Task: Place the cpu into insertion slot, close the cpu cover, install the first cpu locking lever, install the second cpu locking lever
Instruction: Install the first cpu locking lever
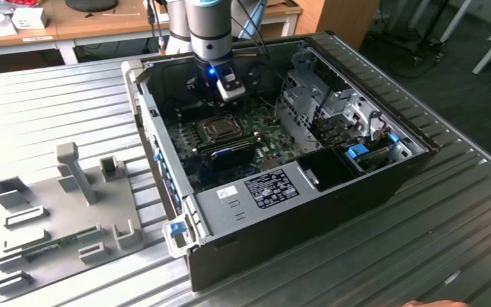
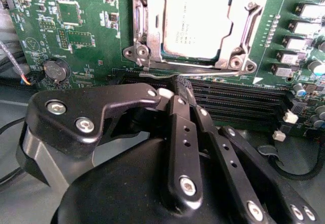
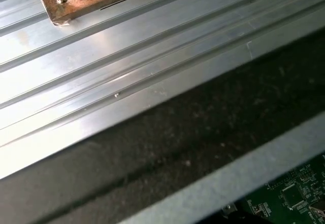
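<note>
Green board (image 2: 76,31) holds cpu (image 2: 195,23), one edge cropped.

Bright, even light; glare on ribbed table (image 3: 101,66); computer case (image 1: 331,217) interior dim; blue glow on arm (image 1: 207,32).

I can't read any text. Print on the cpu (image 2: 195,23), just ahead of the gripper (image 2: 179,89), is illegible. So is the case sticker (image 1: 271,187), well away from it.
</note>
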